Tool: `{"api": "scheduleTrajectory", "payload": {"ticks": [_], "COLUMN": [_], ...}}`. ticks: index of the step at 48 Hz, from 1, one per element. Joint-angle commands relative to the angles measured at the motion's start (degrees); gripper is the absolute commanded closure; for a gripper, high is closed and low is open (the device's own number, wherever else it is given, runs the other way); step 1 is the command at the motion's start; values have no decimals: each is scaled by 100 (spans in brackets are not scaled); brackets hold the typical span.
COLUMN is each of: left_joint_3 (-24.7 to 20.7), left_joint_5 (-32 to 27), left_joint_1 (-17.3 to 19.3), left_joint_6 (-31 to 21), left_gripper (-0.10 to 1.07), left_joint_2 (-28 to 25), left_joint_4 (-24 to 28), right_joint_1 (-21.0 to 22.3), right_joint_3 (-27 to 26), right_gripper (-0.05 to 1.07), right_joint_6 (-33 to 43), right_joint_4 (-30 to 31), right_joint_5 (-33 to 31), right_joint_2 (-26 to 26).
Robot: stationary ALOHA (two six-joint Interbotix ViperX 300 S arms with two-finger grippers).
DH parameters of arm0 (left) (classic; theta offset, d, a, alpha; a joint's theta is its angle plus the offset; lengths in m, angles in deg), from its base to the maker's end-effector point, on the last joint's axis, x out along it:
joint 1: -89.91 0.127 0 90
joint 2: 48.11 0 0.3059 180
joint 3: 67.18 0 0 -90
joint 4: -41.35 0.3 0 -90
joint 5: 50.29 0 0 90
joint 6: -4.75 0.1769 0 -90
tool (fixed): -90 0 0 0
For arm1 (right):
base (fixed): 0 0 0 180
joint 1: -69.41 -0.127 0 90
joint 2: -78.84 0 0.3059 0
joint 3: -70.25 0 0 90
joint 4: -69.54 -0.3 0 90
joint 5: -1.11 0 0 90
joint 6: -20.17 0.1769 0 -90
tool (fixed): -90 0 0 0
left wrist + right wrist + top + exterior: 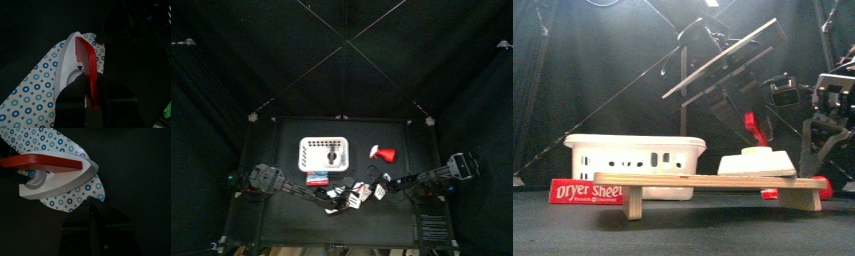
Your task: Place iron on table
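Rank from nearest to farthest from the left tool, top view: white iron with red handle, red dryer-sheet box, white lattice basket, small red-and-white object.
1. white iron with red handle: gripped in the left tool, table's front middle.
2. red dryer-sheet box: beside it, toward the left arm.
3. white lattice basket and small red-and-white object, both farther back: too close to call.

Top cam high overhead; front cam table-level; 2 wrist cams share iron (85, 75).
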Motion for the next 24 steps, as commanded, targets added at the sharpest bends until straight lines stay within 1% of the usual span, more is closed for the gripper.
{"api": "scheduleTrajectory", "payload": {"ticks": [1,6,15,24], "left_joint_3": [-35,-26,88,246], "left_joint_5": [18,-9,-44,-185], "left_joint_1": [62,62,62,62], "left_joint_6": [-35,-26,18,88], "left_gripper": [54,54,54,54], "left_joint_2": [44,123,422,686], "left_joint_4": [9,114,413,448], "right_joint_1": [0,9,18,88], "right_joint_3": [-114,-123,-149,-246], "right_gripper": [66,66,66,66], "right_joint_6": [-9,-9,-9,0], "right_joint_4": [9,9,141,352], "right_joint_5": [18,18,9,-79], "right_joint_2": [-62,-70,-123,-325]}}
